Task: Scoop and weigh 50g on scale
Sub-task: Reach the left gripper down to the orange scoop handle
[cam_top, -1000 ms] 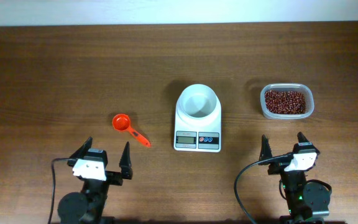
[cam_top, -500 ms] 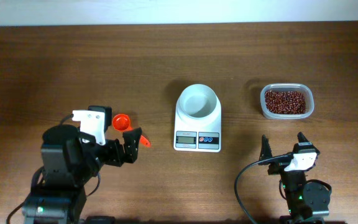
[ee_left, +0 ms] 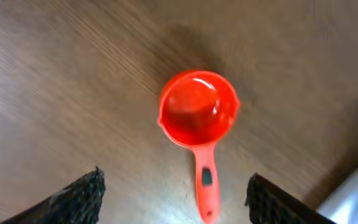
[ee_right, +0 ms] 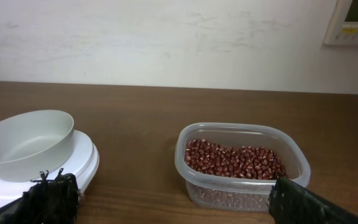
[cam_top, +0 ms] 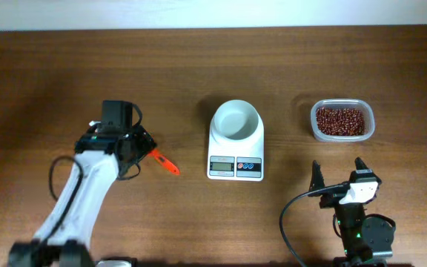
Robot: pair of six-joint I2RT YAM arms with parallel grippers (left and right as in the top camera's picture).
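Note:
An orange scoop [ee_left: 197, 112] lies empty on the wooden table, its handle [cam_top: 166, 164] pointing toward the scale [cam_top: 236, 167]. In the overhead view my left gripper [cam_top: 141, 151] hangs over the scoop and hides its cup. In the left wrist view the left gripper [ee_left: 176, 200] is open, and its two fingers stand on either side of the handle without touching it. The white scale carries an empty white bowl [cam_top: 236, 121]. My right gripper [cam_top: 338, 175] rests open near the table's front edge with nothing between its fingers. It faces the tub of beans.
A clear plastic tub of red beans [cam_top: 342, 121] stands to the right of the scale, also seen ahead of the right gripper [ee_right: 179, 206] as the tub [ee_right: 241, 165]. A white wall runs along the table's far edge.
My left arm has swung from the table's front edge out over the scoop, and its jaws have narrowed a little. The right arm has not moved.

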